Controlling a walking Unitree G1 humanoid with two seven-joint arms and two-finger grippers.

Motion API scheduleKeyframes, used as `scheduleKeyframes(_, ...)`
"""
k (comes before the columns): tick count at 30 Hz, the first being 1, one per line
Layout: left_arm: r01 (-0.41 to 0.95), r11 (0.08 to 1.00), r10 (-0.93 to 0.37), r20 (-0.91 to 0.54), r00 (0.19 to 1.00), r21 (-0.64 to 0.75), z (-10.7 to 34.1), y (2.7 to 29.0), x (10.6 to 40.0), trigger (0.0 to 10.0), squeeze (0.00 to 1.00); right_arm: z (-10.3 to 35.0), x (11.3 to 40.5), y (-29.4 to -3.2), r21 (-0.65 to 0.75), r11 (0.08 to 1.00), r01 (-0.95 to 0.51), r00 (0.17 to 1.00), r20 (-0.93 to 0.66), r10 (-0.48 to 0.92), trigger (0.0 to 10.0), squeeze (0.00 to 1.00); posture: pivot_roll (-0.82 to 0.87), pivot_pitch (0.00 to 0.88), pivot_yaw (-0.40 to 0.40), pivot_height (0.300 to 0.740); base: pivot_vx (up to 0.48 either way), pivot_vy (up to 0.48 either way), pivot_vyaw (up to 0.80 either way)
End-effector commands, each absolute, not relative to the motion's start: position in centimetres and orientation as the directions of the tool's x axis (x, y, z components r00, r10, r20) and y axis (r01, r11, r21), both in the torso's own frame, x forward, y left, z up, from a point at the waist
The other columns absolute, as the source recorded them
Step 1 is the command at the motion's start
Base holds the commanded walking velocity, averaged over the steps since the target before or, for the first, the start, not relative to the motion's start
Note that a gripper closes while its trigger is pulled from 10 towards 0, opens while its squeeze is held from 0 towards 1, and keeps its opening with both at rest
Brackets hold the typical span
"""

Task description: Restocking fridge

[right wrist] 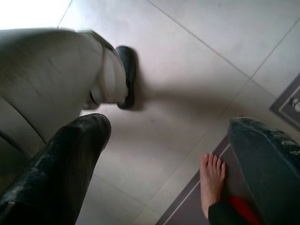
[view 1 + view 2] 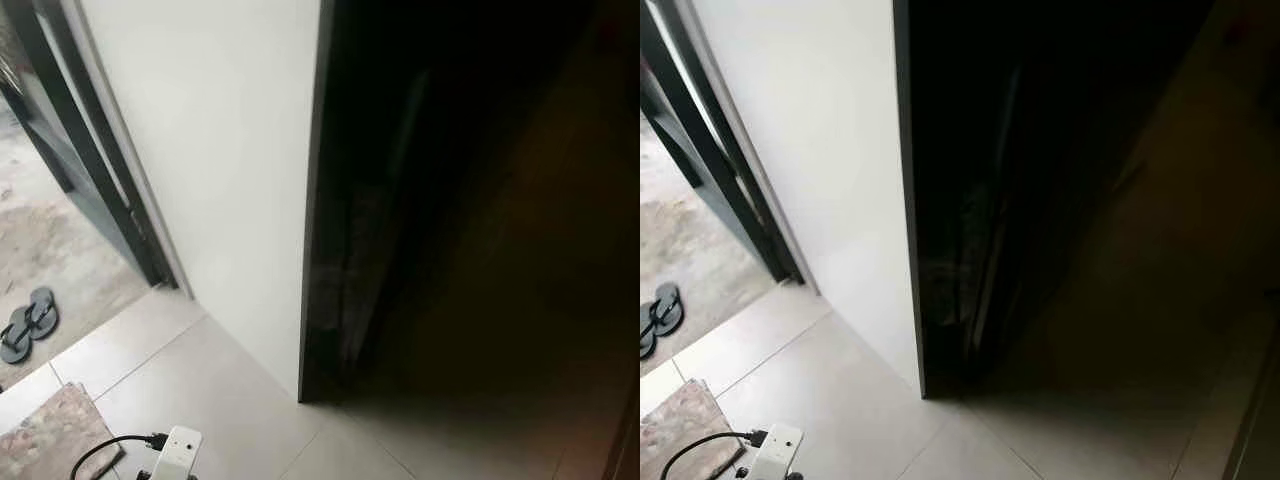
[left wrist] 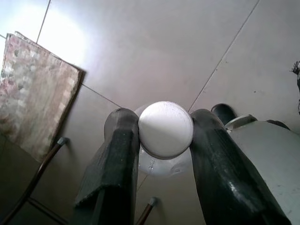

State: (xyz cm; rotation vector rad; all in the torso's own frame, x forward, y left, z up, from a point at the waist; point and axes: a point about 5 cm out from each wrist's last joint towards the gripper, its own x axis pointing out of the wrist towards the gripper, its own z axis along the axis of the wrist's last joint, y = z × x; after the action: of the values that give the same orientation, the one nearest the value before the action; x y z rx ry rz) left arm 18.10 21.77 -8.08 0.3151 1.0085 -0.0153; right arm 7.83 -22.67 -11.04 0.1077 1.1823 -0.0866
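The robot's head cameras looked down at a pale tiled floor [image 2: 230,400] where a white wall [image 2: 220,150] met a tall, dark, glossy panel [image 2: 340,250], its face too shadowed to make out. To the robot's left a black-framed doorway [image 2: 90,170] opened onto rough concrete, where a pair of dark sandals [image 2: 28,322] lay side by side. Near the lower edge of the view a patterned mat [image 2: 50,435] sat on the tiles, and just beside it the white part of the robot's own left wrist showed, with a black cable [image 2: 105,450] plugged into it. In the left wrist view, the left gripper [image 3: 165,140] was pinching a bottle by its ribbed white cap [image 3: 165,129], one black finger [image 3: 117,164] pressed against each side, the clear bottle [image 3: 161,164] hanging below the cap above the tiles and the mat's edge. In the right wrist view, the right gripper [image 1: 173,159] held nothing, its two black fingers spread wide apart over the floor. Between them a person's bare foot [image 1: 212,180] rested on the border of a grey rug [image 1: 187,206], while the robot's own pale leg [image 1: 56,79] and dark foot [image 1: 127,75] stood on the tiles nearby.
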Motion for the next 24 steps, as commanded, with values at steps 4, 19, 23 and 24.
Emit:
scheduleKeyframes(4,0.134,0.96,0.143,-0.841,0.521,0.246,-8.29,21.78,17.68,10.0,0.0,-11.12,7.17,-22.92,0.03,0.992,0.126,0.357,-0.934,-0.018,10.0,0.0,0.03,0.097,0.003,0.74,0.0,0.0,-0.73)
scheduleKeyframes(19,0.096,0.966,0.157,-0.838,0.522,0.241,-8.31,21.98,17.54,10.0,0.0,-11.16,7.18,-22.7,0.034,0.991,0.128,0.36,-0.933,-0.014,10.0,0.0,0.03,0.077,0.013,0.74,0.0,0.0,-0.73)
scheduleKeyframes(23,0.094,0.966,0.156,-0.838,0.523,0.239,-8.31,21.93,17.57,10.0,0.0,-11.14,7.24,-22.73,0.035,0.99,0.139,0.368,-0.93,-0.018,10.0,0.0,0.03,0.07,0.01,0.74,0.0,0.0,-0.53)
scheduleKeyframes(24,0.094,0.966,0.156,-0.838,0.524,0.239,-8.31,21.92,17.58,10.0,0.0,-11.13,7.26,-22.74,0.035,0.99,0.139,0.369,-0.929,-0.019,10.0,0.0,0.03,0.07,0.01,0.74,0.0,0.0,0.0)
